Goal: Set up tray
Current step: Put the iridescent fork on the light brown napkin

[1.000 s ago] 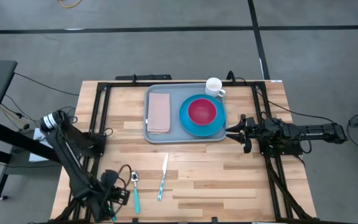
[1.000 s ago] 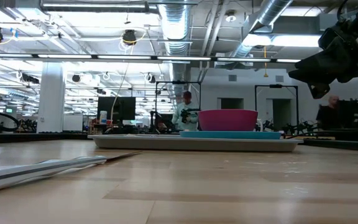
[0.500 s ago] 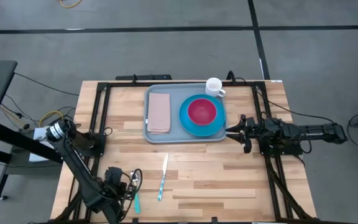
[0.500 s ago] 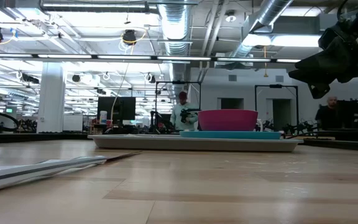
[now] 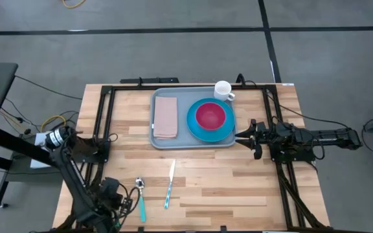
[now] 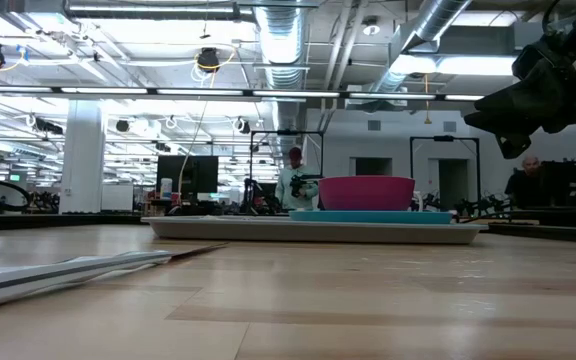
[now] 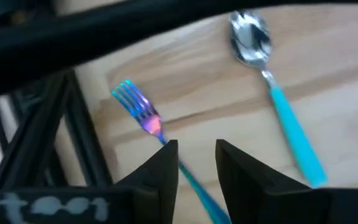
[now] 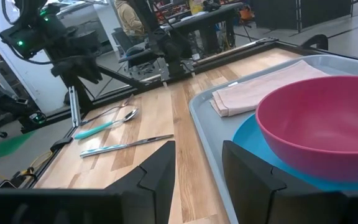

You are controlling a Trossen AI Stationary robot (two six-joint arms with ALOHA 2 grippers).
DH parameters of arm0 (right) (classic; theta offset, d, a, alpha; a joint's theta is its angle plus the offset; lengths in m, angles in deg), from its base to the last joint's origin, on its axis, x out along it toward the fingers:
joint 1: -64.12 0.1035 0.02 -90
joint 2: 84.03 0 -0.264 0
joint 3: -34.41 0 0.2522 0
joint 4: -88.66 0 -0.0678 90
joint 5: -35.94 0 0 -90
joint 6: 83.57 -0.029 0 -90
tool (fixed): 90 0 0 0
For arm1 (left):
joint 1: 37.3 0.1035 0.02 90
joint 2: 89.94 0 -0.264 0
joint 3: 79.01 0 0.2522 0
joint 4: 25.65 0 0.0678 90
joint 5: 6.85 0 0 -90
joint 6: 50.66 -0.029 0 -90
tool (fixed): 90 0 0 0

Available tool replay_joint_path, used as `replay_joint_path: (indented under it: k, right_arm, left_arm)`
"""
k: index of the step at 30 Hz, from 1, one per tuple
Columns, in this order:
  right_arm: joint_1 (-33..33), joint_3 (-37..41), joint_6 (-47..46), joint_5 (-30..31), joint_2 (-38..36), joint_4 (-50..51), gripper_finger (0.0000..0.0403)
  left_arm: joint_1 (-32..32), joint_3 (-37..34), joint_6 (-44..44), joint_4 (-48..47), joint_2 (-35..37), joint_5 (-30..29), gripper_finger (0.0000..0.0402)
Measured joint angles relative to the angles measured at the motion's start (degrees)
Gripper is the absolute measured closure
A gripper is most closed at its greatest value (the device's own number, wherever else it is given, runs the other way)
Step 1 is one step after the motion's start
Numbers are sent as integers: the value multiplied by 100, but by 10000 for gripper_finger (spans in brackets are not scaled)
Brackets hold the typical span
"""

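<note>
The tray [image 5: 193,144] lies flat on the far half of the worktop [image 5: 232,181], carrying a folded pink napkin [image 5: 166,116], a blue plate [image 5: 224,132] and a red bowl [image 5: 210,116] on that plate. A white mug [image 5: 223,90] stands at the tray's far right corner; whether it is on the rim or just off it cannot be told. 3 utensils remain off the tray on the near side: a spoon [image 7: 272,87], a knife [image 5: 169,184] and a fork [image 7: 138,112].

The left tool [image 7: 194,168] is well above the near left corner of the worktop, fingers partly open, with the fork lying on the wood below them; nothing is clamped. The right tool [image 8: 197,168] waits just beside the tray's right edge, fingers apart and empty.

Risks, as judged:
1. The fork lies close to the black frame rail [image 7: 79,124] and the worktop's corner. A closing grasp that nudges rather than grips could push it against the rail or off the edge.
2. The thin, flat handle may slip or pivot in the fingers.
3. The spoon is near the fork and could be knocked.

Open room: bare wood between utensils and tray gives a free path. Free tray surface is scarce, mainly its near strip.
</note>
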Motion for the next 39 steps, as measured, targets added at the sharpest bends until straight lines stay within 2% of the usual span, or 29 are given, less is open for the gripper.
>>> replay_joint_path:
  k: [2, 7, 10, 13, 16, 24, 27, 39]
  right_arm:
    - [-2, 0, 2, 0, 0, 0, 280]
    - [0, 0, 0, 0, 0, 0, 280]
    - [-2, 1, 1, 0, 0, -1, 280]
    - [-2, 1, 0, 0, 2, -2, 280]
    - [0, 1, 0, 0, 1, 0, 280]
    - [-2, 2, 2, 0, 0, -2, 280]
    - [-1, 0, 0, 0, 0, 0, 280]
    - [0, 1, 0, 0, 1, -1, 280]
  left_arm:
    - [-174, 0, -91, 4, 0, 97, 305]
    - [-673, -213, 302, 215, -4, 886, 305]
    - [-953, -389, 222, 842, 0, 534, 305]
    - [-1110, -525, 139, 1119, 22, 534, 305]
    - [-1128, -525, 153, 1120, 8, 554, 305]
    - [-1071, -526, -24, 1070, -10, 29, 305]
    - [-1076, -549, -1013, 1111, -52, 75, 305]
    - [-1203, -553, -6946, 1085, -50, 358, 305]
